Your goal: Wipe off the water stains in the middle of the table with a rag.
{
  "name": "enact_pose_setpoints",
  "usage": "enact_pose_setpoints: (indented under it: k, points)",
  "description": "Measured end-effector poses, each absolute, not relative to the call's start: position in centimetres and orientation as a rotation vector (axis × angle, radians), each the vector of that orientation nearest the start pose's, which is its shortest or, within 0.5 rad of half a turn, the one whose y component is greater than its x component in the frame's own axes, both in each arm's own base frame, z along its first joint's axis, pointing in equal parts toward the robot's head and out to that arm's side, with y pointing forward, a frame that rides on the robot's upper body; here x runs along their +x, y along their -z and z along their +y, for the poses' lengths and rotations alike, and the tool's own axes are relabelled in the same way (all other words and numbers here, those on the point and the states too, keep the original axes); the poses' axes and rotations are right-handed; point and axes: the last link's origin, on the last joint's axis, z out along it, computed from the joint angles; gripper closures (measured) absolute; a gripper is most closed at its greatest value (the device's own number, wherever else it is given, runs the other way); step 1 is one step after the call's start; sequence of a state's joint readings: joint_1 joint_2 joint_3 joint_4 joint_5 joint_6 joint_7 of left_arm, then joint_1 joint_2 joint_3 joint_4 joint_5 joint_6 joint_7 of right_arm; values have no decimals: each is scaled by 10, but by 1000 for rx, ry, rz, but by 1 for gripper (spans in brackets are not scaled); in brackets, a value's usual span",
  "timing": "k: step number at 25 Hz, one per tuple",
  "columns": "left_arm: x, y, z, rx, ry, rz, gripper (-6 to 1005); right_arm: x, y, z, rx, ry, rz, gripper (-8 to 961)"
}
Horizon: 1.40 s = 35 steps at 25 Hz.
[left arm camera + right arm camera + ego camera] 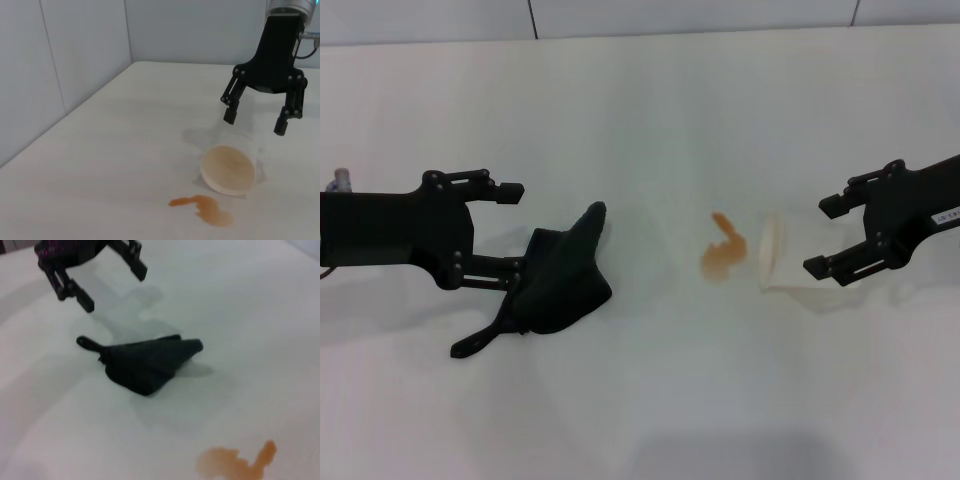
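I have the left gripper (510, 230) spread wide and empty over the rag (560, 280) left of the stain (723, 255) mid-tabletop (640, 400), ready to grab; the right gripper (825, 237), open, hovers near the tipped cup (790, 262).

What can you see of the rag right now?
The rag is a soft black cloth, crumpled into folds with pointed corners, lying loose on the white table. It sits to the robot's left of the water stains, clear of them. The open left hand hovers at its edge, not gripping it.
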<state>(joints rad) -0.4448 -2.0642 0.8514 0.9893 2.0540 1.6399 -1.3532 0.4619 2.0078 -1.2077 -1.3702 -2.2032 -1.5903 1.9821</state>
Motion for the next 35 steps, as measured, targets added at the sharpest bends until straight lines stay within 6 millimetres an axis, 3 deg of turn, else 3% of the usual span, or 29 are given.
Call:
enact_pose_setpoints:
  k: [13, 35]
  points:
    - [-253, -32, 322, -2853, 390, -221, 135, 185, -30, 343, -2898, 151, 411, 113]
    - [-255, -33, 322, -2841, 389, -218, 135, 194, -18, 351, -2868, 337, 348, 115]
